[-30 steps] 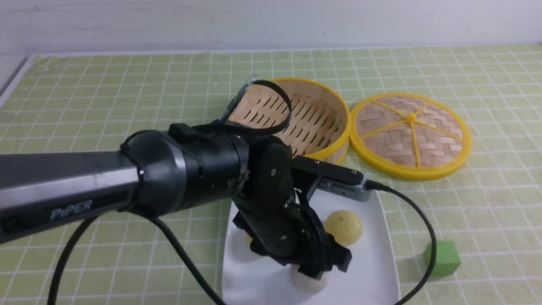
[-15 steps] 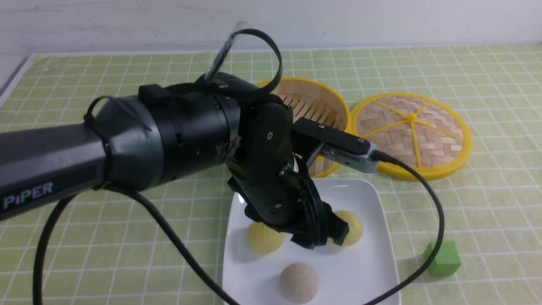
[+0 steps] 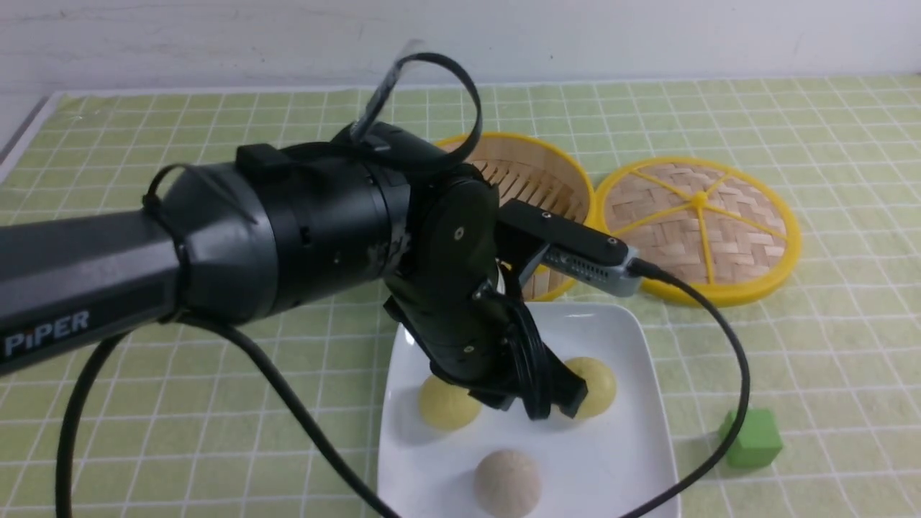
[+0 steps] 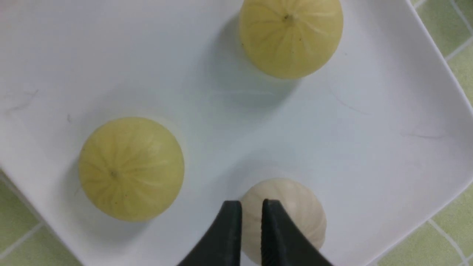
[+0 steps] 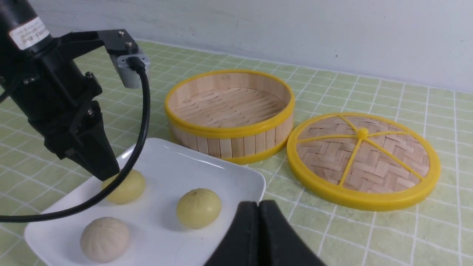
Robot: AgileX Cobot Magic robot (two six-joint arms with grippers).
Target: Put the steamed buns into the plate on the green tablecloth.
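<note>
All three steamed buns lie in the white square plate (image 3: 626,338) on the green tablecloth (image 3: 180,144): a pale yellow one (image 3: 447,404) at the left, another yellow one (image 3: 601,385) half behind the gripper, and a beige one (image 3: 507,480) nearest me. My left gripper (image 3: 554,403) hangs above the plate, holding nothing. In the left wrist view the left gripper (image 4: 251,207) has its jaws drawn almost together over the beige bun (image 4: 295,207), clear of it. My right gripper (image 5: 258,207) is shut and empty beside the plate (image 5: 192,162).
An empty bamboo steamer basket (image 3: 547,187) with a yellow rim stands just behind the plate. Its woven lid (image 3: 698,230) lies flat to the right of it. A green cube (image 3: 752,437) sits right of the plate. The left arm's cable loops across the plate's front.
My left gripper has risen off the beige bun, leaving it in the plate, and its jaws have drawn together. The yellow buns have not moved.
</note>
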